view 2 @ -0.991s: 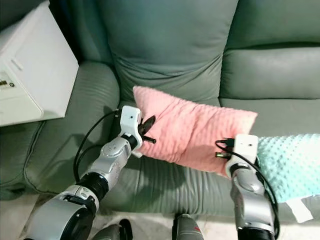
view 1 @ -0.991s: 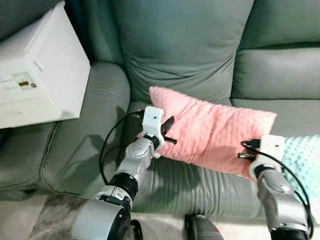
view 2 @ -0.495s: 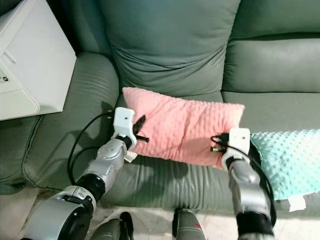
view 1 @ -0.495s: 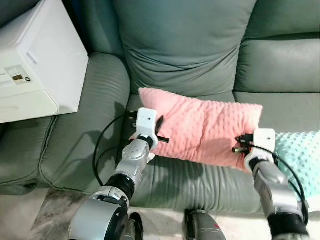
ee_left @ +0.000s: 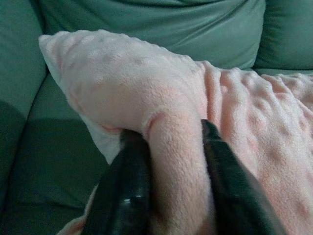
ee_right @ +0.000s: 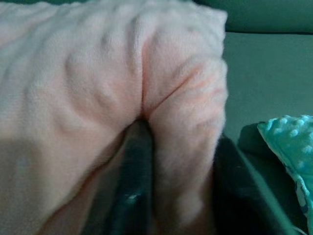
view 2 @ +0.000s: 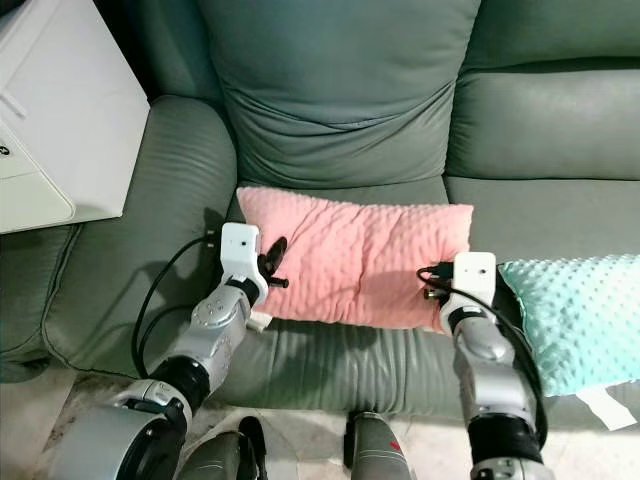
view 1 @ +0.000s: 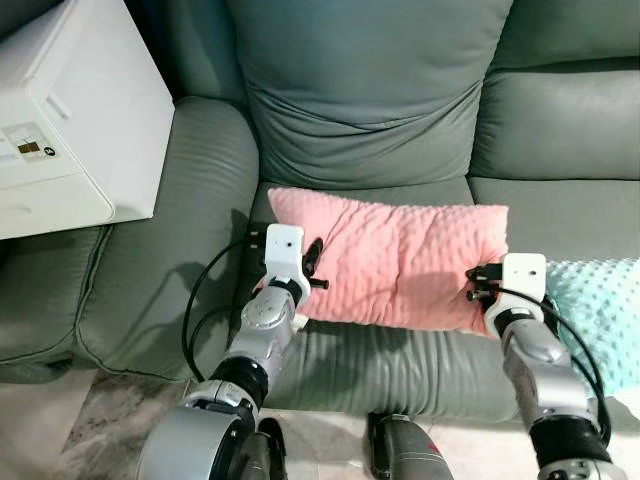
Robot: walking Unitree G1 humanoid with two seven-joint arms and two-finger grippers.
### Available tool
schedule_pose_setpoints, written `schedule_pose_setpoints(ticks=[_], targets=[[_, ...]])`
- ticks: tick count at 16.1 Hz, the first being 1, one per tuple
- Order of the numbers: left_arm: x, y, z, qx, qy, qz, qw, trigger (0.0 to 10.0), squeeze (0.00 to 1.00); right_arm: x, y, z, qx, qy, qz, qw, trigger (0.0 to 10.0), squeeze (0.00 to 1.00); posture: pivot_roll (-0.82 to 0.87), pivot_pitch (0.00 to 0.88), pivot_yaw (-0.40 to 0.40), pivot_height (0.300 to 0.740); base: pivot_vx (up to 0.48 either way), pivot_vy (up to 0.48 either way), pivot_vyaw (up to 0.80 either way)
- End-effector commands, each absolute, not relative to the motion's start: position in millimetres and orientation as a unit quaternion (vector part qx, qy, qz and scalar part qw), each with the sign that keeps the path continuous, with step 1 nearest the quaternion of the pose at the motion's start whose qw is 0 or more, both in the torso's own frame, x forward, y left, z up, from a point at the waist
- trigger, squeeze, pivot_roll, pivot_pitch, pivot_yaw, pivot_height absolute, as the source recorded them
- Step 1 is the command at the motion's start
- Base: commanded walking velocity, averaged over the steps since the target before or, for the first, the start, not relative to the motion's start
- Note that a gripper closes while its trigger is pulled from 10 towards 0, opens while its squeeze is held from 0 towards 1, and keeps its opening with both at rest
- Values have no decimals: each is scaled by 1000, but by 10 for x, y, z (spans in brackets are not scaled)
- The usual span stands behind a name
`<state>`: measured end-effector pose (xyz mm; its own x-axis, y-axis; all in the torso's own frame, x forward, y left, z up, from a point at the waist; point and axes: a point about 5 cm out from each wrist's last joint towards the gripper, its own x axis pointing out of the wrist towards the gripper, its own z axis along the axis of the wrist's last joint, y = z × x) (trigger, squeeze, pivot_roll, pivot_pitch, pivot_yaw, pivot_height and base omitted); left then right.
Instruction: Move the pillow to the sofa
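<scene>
A pink dimpled pillow (view 1: 400, 262) is held just above the seat of the grey-green sofa (view 1: 370, 90), near its front edge. My left gripper (view 1: 312, 262) is shut on the pillow's left end, and in the left wrist view a fold of pink fabric (ee_left: 176, 161) is pinched between the two black fingers (ee_left: 124, 196). My right gripper (view 1: 478, 290) is shut on the pillow's right end; the right wrist view shows the fabric (ee_right: 181, 122) squeezed between its fingers (ee_right: 134, 181).
A white box-like appliance (view 1: 70, 120) stands on the sofa's left arm. A mint dimpled pillow (view 1: 605, 310) lies on the seat just right of the pink one. The sofa's back cushion (view 1: 370, 90) rises behind.
Both grippers have lowered the pink pillow from a tilted hold above the seat down towards the seat cushion, and still hold it just above. The camera has shifted slightly.
</scene>
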<state>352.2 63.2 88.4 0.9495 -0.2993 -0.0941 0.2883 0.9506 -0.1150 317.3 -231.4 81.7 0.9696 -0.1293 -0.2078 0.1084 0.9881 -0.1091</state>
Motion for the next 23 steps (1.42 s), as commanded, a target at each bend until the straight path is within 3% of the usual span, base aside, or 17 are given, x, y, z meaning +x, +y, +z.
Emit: schedule_pose_setpoints(ticks=[1, 13, 17, 23], targets=[[3455, 659, 766, -51, 71, -148, 985, 10000, 1000, 3113, -2296, 735, -55, 117, -58, 990, 10000, 1000, -116, 360, 91, 740, 0, 0, 0], [3358, 635, 648, -62, 84, -160, 982, 10000, 1000, 3137, -2117, 816, -57, 98, -46, 992, 10000, 1000, -111, 360, 87, 740, 0, 0, 0], [3277, 859, 471, -17, 112, -148, 982, 10000, 1000, 3055, -1836, 693, -39, 125, -14, 991, 10000, 1000, -101, 349, 88, 740, 0, 0, 0], [3219, 1058, 424, 15, 104, -156, 982, 10000, 1000, 2924, -1683, 685, -16, 140, 5, 990, 10000, 1000, -95, 304, 96, 740, 0, 0, 0]])
